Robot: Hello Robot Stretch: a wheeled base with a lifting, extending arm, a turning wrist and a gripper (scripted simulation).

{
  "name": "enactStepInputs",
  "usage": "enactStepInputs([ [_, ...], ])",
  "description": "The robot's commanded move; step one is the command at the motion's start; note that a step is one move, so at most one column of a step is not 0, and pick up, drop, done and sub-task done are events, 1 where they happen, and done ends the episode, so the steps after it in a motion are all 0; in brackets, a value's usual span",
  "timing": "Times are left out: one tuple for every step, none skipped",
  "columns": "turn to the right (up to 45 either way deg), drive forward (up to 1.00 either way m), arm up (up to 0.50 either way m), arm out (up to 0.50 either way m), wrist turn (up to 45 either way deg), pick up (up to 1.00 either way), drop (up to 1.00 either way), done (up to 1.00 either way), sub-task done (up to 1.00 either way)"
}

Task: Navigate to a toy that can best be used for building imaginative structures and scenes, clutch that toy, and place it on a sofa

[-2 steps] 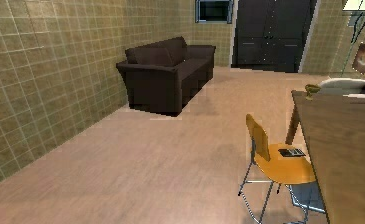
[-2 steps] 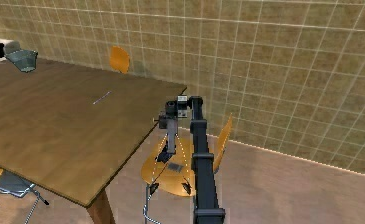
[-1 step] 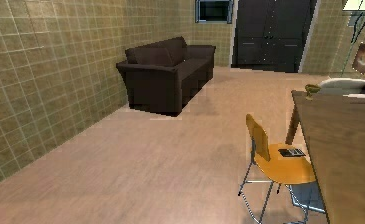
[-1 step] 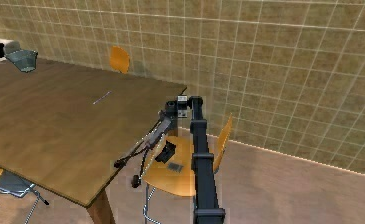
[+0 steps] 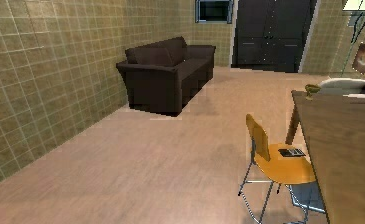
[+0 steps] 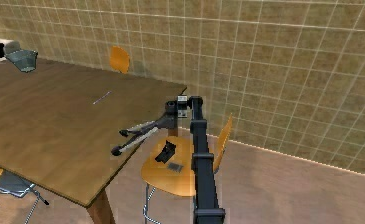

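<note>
The room has olive-yellow tiled walls and a pale wooden floor, and a wide brown wooden table (image 6: pixel 60 125) spreads across the arm side view's left. Nothing on it has a shape and colour I can safely call a building toy. The likeliest spots are the table's far corner, where a small dark grey-green container (image 6: pixel 24 60) stands, and the table end at the forward view's right, where pale and brown blobs (image 5: pixel 342 85) lie. So I cannot tell where the toy is.

As a judgement, such a toy would be light, stiff, smooth plastic. It should be hardly fragile, but slippery on its flat faces and apt to come apart if built of joined pieces. It is best taken across two parallel sides, near its middle.

The gripper (image 6: pixel 119 142) hangs over bare tabletop with nothing at its thin fingers (image 6: pixel 140 140), so it holds nothing. Beneath the arm stands an orange chair with metal legs (image 6: pixel 160 178), with a dark flat object (image 6: pixel 168 155) on its seat. Well apart, against the tiled wall at the forward view's left, stands the dark brown upholstered sofa (image 5: pixel 165 72), near a dark double door (image 5: pixel 273 35).
</note>
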Motion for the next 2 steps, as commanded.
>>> enactStepInputs([
  [0.0,0.00,0.00,0.00,45.0,0.00,0.00,0.00,0.00],
  [0.0,0.00,0.00,0.00,27.0,0.00,0.00,0.00,0.00],
])
